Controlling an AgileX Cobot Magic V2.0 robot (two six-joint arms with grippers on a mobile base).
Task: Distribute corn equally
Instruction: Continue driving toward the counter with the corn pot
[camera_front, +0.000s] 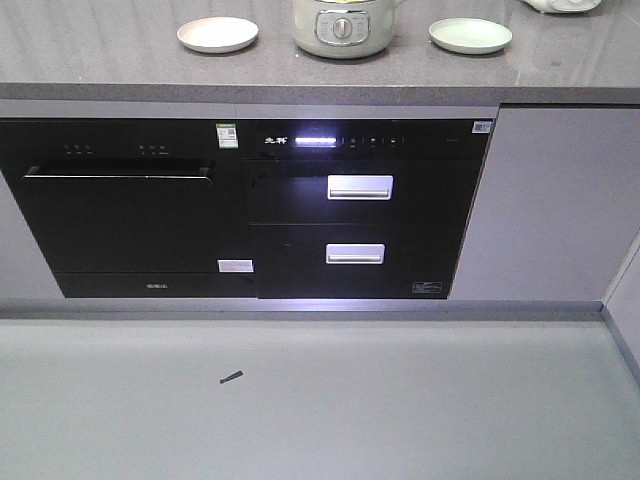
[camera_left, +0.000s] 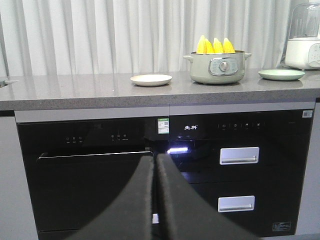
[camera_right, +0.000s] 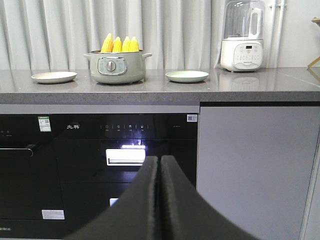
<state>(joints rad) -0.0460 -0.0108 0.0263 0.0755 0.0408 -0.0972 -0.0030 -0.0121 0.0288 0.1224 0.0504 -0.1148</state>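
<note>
Your left gripper (camera_left: 155, 157) is squeezed closed, finger pressed against finger, and it grips nothing. Your right gripper (camera_right: 160, 159) is closed the same way. Both sit low, in front of the black kitchen machines (camera_left: 90, 195). The corn (camera_left: 215, 45), 4 yellow cobs, stands tips up in the green pot (camera_left: 217, 70) on the gray counter (camera_left: 75, 90). A cream plate (camera_left: 151, 80) lies left of the pot, and a green plate (camera_left: 281, 75) lies right of it.

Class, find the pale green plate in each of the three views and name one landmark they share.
Front: green plate top edge, right of centre.
Left wrist: green plate far right, upper third.
Right wrist: green plate upper middle, just right of centre.
Landmark: cooker pot on its left.
</note>
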